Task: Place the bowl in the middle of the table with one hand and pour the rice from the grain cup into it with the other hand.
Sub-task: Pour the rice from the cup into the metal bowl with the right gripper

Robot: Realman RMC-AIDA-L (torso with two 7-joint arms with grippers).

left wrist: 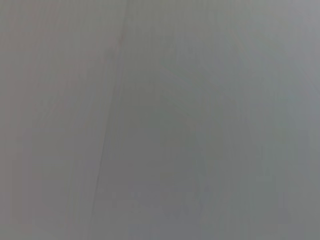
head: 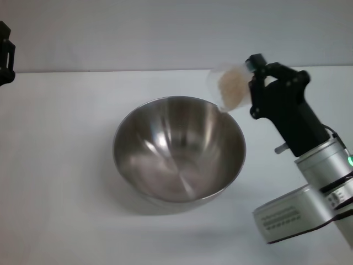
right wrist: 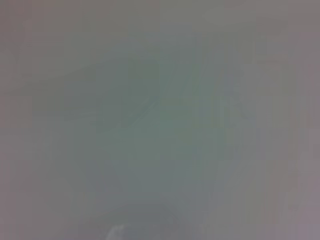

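With the bowl (head: 179, 149) set mid-bench, the right gripper (head: 252, 83), grasping the grain cup (head: 230, 85), tips rice (head: 232, 87) at its rim, none yet poured.

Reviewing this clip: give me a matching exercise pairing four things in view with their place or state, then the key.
1. bowl
2. grain cup
3. rice
4. left gripper

A. tilted above the bowl's far right rim
B. at the picture's far left edge
C. empty, standing on the table
D. inside the cup

Pairs: 1-C, 2-A, 3-D, 4-B
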